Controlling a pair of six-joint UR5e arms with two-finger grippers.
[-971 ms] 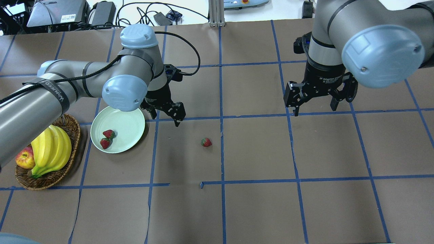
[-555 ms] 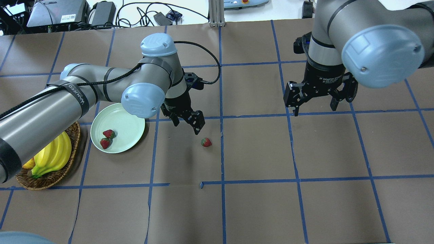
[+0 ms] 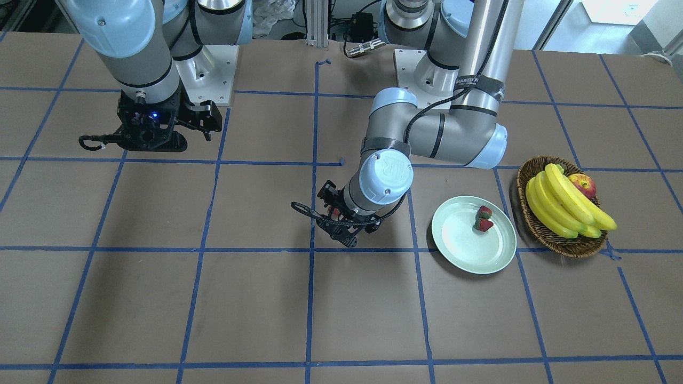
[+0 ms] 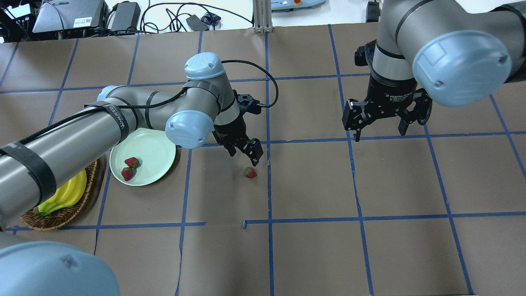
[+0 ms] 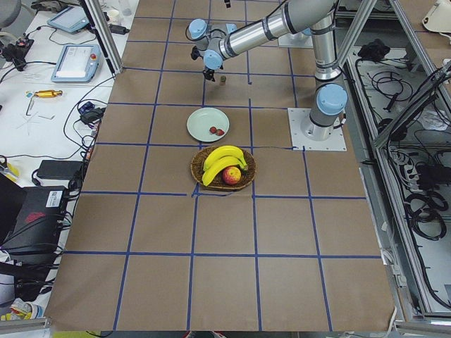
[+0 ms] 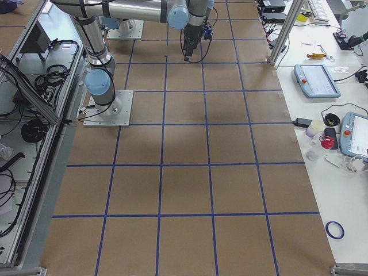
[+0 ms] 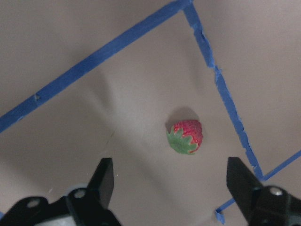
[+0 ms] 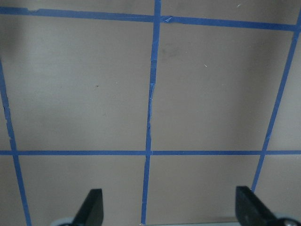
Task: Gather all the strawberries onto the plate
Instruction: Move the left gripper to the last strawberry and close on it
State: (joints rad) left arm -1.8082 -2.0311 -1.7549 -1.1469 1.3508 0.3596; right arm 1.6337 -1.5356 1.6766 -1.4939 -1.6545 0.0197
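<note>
On the plate (image 4: pixel 154 149), you have two strawberries (image 4: pixel 130 167) lying against each other, close to the rim on the side facing the wicker basket (image 4: pixel 61 218). Both are red with green leafy caps and look small against the plate, which is round, shallow, pale mint and glossy.

Away from the plate, on its side opposite the basket, you have a third strawberry (image 4: pixel 250 172). It lies on the bare brown paper of the bench (image 4: pixel 312 255), well apart from the plate and just beside a blue tape line (image 4: pixel 269 189). Your left wrist view shows it lying on its side, with red dimpled flesh, a jagged green cap and a small shadow beneath.

Left hand (image 4: pixel 243 157): fingers (image 7: pixel 104 180) apart, nothing between them, hanging close over the third strawberry. No contact is visible.

Right hand (image 4: pixel 380 135): far from the plate, beyond the third strawberry. Its fingers are apart and empty, over bare paper.

The basket stands just beside the plate and holds bananas (image 3: pixel 565 205) and an apple (image 3: pixel 583 185).
</note>
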